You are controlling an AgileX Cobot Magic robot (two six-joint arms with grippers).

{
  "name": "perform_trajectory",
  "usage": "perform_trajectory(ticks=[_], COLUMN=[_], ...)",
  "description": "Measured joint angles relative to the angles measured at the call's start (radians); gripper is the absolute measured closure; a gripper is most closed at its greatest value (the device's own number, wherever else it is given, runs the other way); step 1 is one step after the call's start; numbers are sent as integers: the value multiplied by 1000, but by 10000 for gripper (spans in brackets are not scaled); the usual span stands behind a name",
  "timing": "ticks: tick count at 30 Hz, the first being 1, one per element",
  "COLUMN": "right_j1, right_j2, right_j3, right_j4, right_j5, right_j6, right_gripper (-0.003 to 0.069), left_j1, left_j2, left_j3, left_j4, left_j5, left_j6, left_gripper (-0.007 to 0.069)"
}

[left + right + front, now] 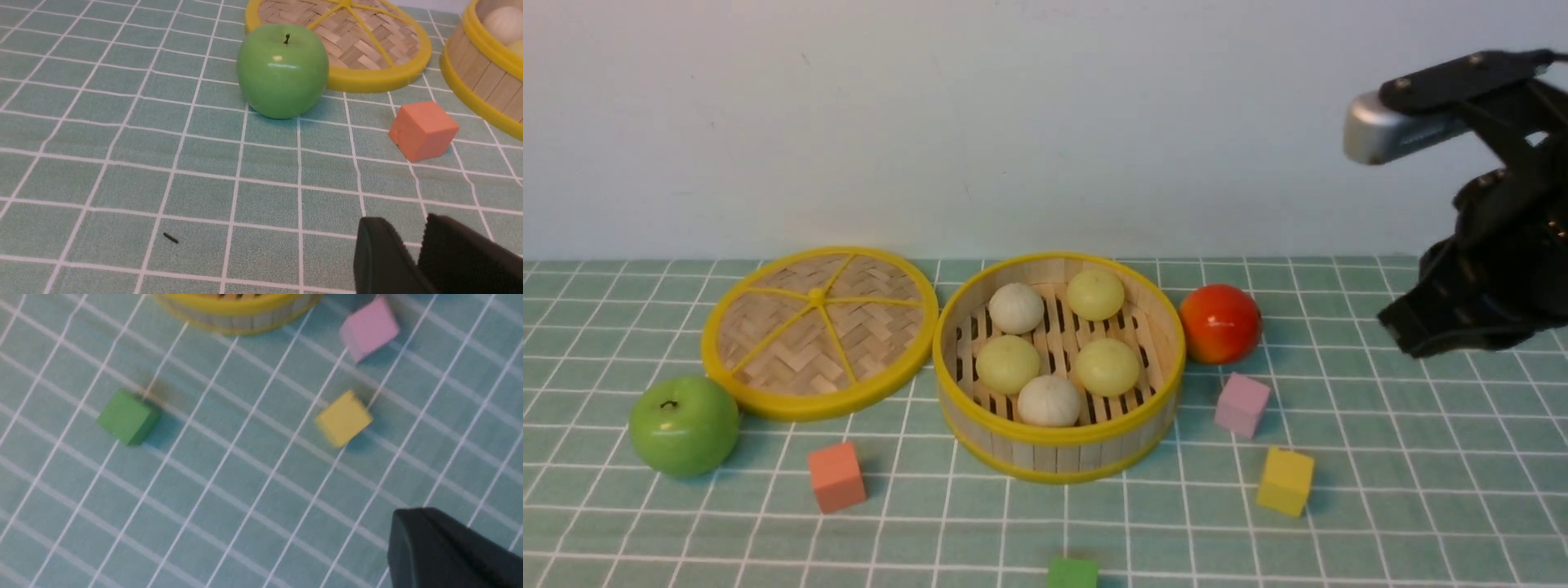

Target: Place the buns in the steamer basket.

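At frame centre in the front view, your five buns (pixel 1049 399) sit inside the steamer basket (pixel 1058 445).

You see three matte yellow-green balls and two off-white ones on its slatted bamboo floor, ringed by upright slats and yellow rims. Your right gripper (pixel 1401 331) hangs at the right edge, jaws closed on nothing. Your left gripper (pixel 412 245), low right in its wrist view, shows ribbed black fingers slightly parted, empty.

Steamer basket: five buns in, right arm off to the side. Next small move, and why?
Probably just retract the right gripper to rest. All five buns already sit inside the steamer basket, none on the table, and the gripper is shut, holding nothing, well clear of the basket. The lid lies beside it.
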Motion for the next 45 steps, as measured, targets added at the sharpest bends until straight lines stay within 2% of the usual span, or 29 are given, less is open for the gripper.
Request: perform_trajectory(ticks=[5,11,16,20,21,24,45], right_j1=[-111,-245,-307,-358,-377,-382,-375], right_j2=[-224,-714,-1050,-1255,-1280,-1287,-1287], right_j3=[228,739,1076,1282,1325,1330,1329], right_j4=[4,5,5,15,22,27,30], right_j5=[-269,-651,-813,-841,-785,-742,-734], right_j6=[-5,-5,-5,-5,-5,-7,-10], right_gripper=[659,655,652,650,648,646,620], left_j1=[0,0,0,0,0,0,0], left_j2=[0,0,0,0,0,0,0], left_j3=[0,0,0,0,0,0,0], left_j4=[0,0,0,0,0,2,3], left_j5=[0,0,0,0,-2,0,0], left_j6=[0,1,1,1,2,2,2], left_gripper=[442,435,428,424,422,421,398])
